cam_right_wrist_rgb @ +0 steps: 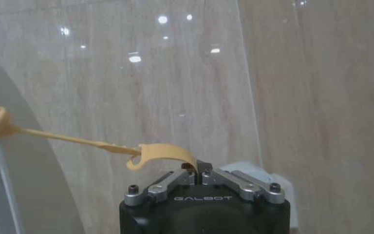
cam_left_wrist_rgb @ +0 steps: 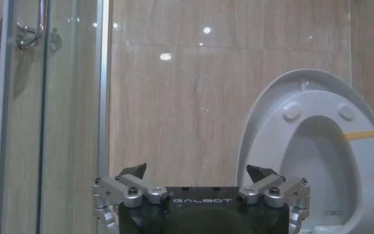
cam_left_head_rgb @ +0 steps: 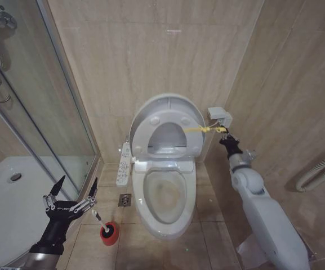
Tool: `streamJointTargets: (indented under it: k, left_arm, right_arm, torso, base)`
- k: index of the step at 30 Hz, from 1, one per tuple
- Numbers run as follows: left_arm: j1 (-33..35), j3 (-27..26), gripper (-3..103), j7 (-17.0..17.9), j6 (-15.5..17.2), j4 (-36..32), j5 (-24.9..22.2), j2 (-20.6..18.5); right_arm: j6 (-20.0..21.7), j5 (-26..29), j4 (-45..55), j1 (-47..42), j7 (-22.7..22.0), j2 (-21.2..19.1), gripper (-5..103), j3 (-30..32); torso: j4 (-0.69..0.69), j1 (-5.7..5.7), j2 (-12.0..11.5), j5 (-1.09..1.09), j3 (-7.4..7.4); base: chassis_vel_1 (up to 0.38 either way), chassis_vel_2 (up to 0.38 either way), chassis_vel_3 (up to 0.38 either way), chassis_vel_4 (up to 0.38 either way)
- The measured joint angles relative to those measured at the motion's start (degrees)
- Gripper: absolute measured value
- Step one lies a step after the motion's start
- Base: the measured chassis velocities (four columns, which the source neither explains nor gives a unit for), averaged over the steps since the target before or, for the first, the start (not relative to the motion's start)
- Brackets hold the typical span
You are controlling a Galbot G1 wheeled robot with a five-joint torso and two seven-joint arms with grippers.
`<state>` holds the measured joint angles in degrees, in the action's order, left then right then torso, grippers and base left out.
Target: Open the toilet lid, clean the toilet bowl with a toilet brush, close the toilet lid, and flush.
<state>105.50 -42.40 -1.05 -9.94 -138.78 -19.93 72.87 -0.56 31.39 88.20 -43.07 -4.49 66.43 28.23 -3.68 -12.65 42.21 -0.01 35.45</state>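
Yellow strap material [cam_right_wrist_rgb: 158, 152] was pinched between the closed fingers of my right gripper [cam_right_wrist_rgb: 200, 176], and it ran taut to the raised toilet lid [cam_left_head_rgb: 168, 107], which still tilted forward with the seat ring [cam_left_head_rgb: 165, 135] lifted along with it. My right arm reached up and forward beside the toilet, its wrist near the small grey wall box [cam_left_head_rgb: 219, 117]. As a judgement, the strap could slip from so narrow a pinch, or a slackening pull could let lid and seat drop back over the toilet bowl [cam_left_head_rgb: 165, 197], which lay open below with its stained inside exposed. My left gripper [cam_left_head_rgb: 75, 191] hung low by the glass shower door [cam_left_head_rgb: 49, 112], fingers spread wide and empty, just above and beside the toilet brush [cam_left_head_rgb: 97, 217] standing in its red holder cup [cam_left_head_rgb: 109, 234] on the floor tiles. A careless descent there could tip the cup.
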Motion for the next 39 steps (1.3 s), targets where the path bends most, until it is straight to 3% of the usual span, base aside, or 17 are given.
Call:
streamJointTargets:
  k: [16,39]
  left_arm:
    - [0.0,0.0,100,0.0,0.0,0.0,0.0,0.0]
    - [0.0,0.0,100,0.0,0.0,0.0,0.0,0.0]
  right_arm:
    - [-0.73,-0.96,-14.66,16.26,-0.03,3.43,1,-9.85]
    - [-1.2,-1.25,-21.81,25.0,0.43,2.53,1,-11.2]
  torso:
    - [0.01,-0.01,0.0,0.01,0.0]
    - [0.02,0.0,0.01,0.01,-0.01]
  base:
    - [0.0,0.0,0.0,0.0]
    - [0.0,0.0,0.0,0.0]
